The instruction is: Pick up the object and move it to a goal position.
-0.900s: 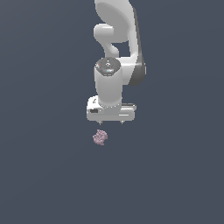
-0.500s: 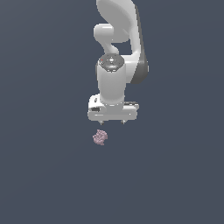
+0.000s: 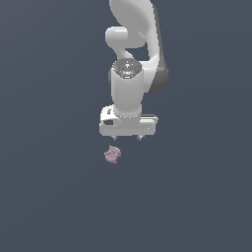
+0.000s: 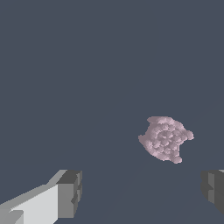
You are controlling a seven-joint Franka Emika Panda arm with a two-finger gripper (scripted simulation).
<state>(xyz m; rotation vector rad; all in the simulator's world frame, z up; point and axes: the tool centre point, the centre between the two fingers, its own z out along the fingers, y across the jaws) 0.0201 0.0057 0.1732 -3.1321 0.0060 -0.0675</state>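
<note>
Below and toward the exterior view's left of my gripper (image 3: 127,138), jaws spread wide and empty, lies the object (image 3: 112,154), not yet between them.

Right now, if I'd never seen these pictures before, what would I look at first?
Probably the big white robot arm hanging down in the middle of the plain dark grey scene, with its gripper open at the bottom. Next you'd spot the tiny lumpy pink object just below the gripper, a little toward the exterior view's left, not touched by it. In the wrist view the object looks bigger and bumpy, lying ahead of the two grey fingertips.
</note>
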